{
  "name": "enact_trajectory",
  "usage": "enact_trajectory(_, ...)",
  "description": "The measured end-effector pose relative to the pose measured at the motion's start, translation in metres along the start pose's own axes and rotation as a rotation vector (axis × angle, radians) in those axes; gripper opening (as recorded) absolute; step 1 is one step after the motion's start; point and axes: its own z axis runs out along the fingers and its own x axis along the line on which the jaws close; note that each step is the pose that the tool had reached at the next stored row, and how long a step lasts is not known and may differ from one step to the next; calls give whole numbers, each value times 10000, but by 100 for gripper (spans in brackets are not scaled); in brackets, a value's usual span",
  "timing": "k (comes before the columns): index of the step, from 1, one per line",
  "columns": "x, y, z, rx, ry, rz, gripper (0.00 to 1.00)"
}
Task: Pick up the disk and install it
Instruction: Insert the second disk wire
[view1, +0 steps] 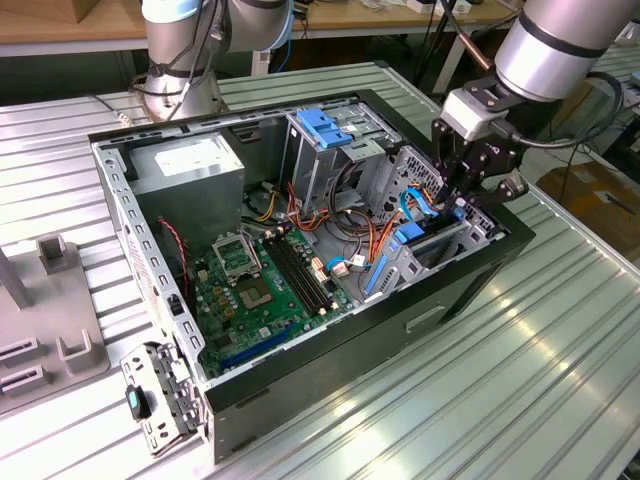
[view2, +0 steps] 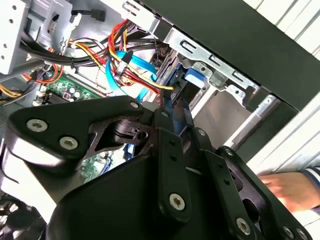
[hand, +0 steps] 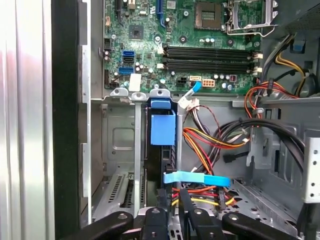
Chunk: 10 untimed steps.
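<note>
The disk (hand: 162, 150) stands on its edge inside the drive bay (hand: 120, 145) at the front corner of the open computer case (view1: 470, 290). In the first wrist view its blue plastic rail faces the camera, between grey metal bay walls. In the exterior view the disk (view1: 425, 240) shows as a blue and grey piece in the bay on the exterior view's right.

The gripper (hand: 170, 212) is directly above the disk, its black fingers (hand: 186, 210) narrowly set around the disk's upper edge (they are part open and do not clamp it). In the exterior view the gripper (view1: 462, 195) reaches down into the bay from the silver arm (view1: 560, 45).

A flat light-blue data cable (hand: 197, 178) passes just beside the disk, and red, yellow and orange wires (hand: 210, 145) lie near it. Further inside the case lies the green motherboard (view1: 260, 295). A tall metal cage with a light-blue latch (view1: 325, 128) stands behind it, and a grey power-supply box (view1: 190, 165) sits in the far corner.

The case rests on a ribbed metal bench (view1: 500, 400). In the second wrist view a person's hand (view2: 292, 187) rests on the bench outside the case.
</note>
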Motion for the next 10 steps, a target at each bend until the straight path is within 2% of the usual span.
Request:
enact_trajectory(2,-20,-9,-160,2,9,-1,24)
enact_trajectory(3,-25,-11,-198,3,14,-1,24)
enact_trajectory(4,-26,-12,-219,4,14,0,24)
enact_trajectory(7,-27,-6,-222,4,11,0,24)
enact_trajectory(10,-27,37,-223,4,12,-1,24)
